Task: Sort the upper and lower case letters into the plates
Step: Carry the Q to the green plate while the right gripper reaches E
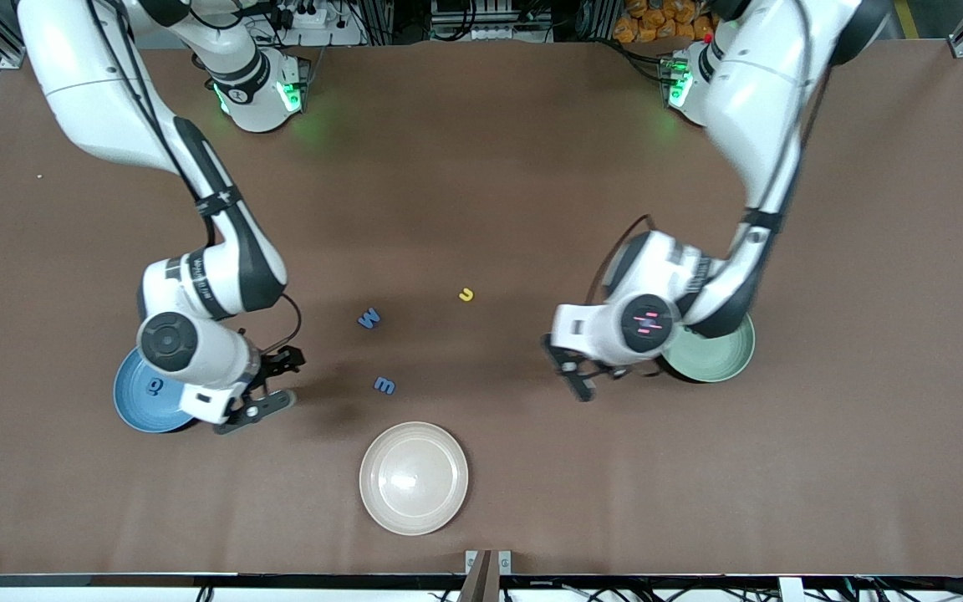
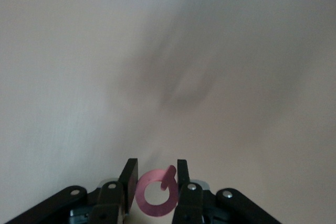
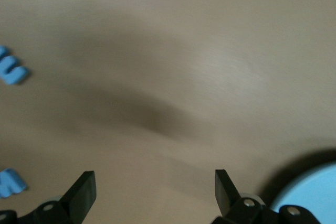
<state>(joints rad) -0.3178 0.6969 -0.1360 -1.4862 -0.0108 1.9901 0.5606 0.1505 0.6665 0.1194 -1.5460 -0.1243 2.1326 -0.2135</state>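
The left gripper [image 2: 155,179] hung over bare table just beside the mint green plate [image 1: 728,361], its fingers closed on a small pink letter [image 2: 156,195], a ring with a short tail, pinched flat between the pads. The plate lay from that gripper toward the left arm's end of the table, partly covered in the front view by the arm's own wrist. The coming move looked to be a short carry over the plate's rim, with the near edge of the plate the only thing to clear.

The right gripper [image 1: 268,385] stood with its fingers spread wide and empty, low beside the blue plate [image 1: 135,401], on the side of it that faces the mint green plate. One dark letter [image 1: 154,385] lay inside the blue plate.

Three letters lay loose on the brown table [image 1: 481,167], between the two plates. A blue letter [image 1: 384,385] lay closest to the right gripper, with only open table between them. A second blue letter [image 1: 369,318] lay farther from the front camera than the first. A yellow letter [image 1: 466,294] lay farther again and more toward the mint green plate, roughly midway between the grippers. Their long axes were too small to read.

A cream plate [image 1: 414,477] lay nearer the front camera than all three letters, well apart from both coloured plates and out of either arm's likely path. The right arm looked the better placed for both blue letters.
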